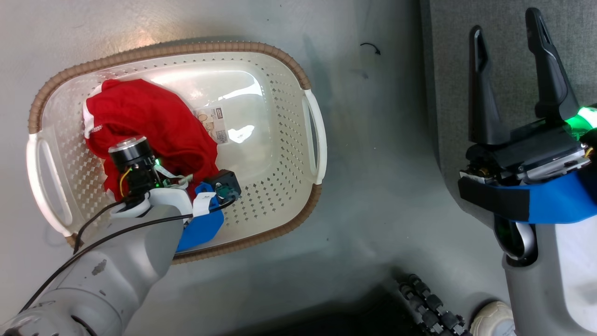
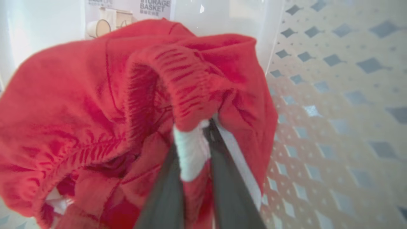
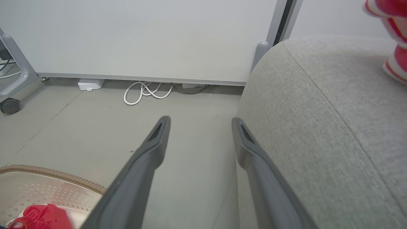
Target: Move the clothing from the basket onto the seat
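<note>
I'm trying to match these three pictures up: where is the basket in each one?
Head view: the basket sits at centre-left, seen from above.
Left wrist view: the basket's holed wall runs down the right side, seen from inside.
Right wrist view: the basket's brown rim curves across the lower left corner.
Shared landmark: the red clothing lying in it.

Crumpled red clothing [image 1: 149, 121] heaped in cream perforated basket [image 1: 280, 154], light-grey woven seat [image 3: 318, 127] nearby
</note>
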`<state>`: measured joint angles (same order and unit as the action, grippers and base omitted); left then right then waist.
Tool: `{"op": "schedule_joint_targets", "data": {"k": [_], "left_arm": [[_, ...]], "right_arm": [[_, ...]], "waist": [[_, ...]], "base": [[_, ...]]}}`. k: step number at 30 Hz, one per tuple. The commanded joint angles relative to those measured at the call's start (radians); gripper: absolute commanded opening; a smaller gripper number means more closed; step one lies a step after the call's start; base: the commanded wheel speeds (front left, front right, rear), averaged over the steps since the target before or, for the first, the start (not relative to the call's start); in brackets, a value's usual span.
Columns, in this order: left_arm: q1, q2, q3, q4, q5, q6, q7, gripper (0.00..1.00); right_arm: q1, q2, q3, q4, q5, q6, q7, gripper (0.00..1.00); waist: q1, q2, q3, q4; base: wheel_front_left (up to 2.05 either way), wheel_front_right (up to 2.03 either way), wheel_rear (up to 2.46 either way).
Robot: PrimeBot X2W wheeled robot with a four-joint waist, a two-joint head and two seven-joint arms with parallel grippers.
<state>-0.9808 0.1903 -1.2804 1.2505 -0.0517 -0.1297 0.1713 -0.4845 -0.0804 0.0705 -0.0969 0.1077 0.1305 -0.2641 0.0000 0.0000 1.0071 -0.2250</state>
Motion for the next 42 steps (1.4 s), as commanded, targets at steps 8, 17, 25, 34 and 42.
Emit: {"op": "schedule_joint_targets", "data": {"k": [8,17,25,34,42], "left_arm": [[-0.027,-0.039,-0.002,0.009,-0.039,-0.001,-0.017,0.00],[0.006,-0.039,-0.002,-0.027,-0.090,-0.001,-0.114,0.00],[0.018,-0.046,-0.002,-0.059,-0.215,-0.001,-0.188,0.00],[0.064,-0.058,0.005,-0.063,-0.325,-0.001,-0.287,0.00],[0.117,-0.080,0.024,-0.056,-0.429,-0.001,-0.380,0.00]], "right_arm": [[-0.009,0.003,-0.013,-0.008,-0.013,0.001,-0.001,1.00],[0.007,-0.003,-0.021,0.008,-0.021,0.001,-0.001,1.00],[0.026,-0.014,-0.018,0.033,-0.024,0.001,-0.001,1.00],[0.061,-0.021,-0.025,0.069,-0.020,0.001,-0.001,1.00],[0.107,-0.022,-0.040,0.097,-0.008,0.001,-0.001,1.00]], "waist": [[0.0000,0.0000,-0.019,0.013],[0.0000,0.0000,-0.104,0.041],[0.0000,0.0000,-0.213,0.071],[0.0000,0.0000,-0.343,0.095],[0.0000,0.0000,-0.457,0.118]], "base": [[0.00,0.00,0.00],[0.00,0.00,0.00],[0.00,0.00,0.00],[0.00,0.00,0.00],[0.00,0.00,0.00]]}}
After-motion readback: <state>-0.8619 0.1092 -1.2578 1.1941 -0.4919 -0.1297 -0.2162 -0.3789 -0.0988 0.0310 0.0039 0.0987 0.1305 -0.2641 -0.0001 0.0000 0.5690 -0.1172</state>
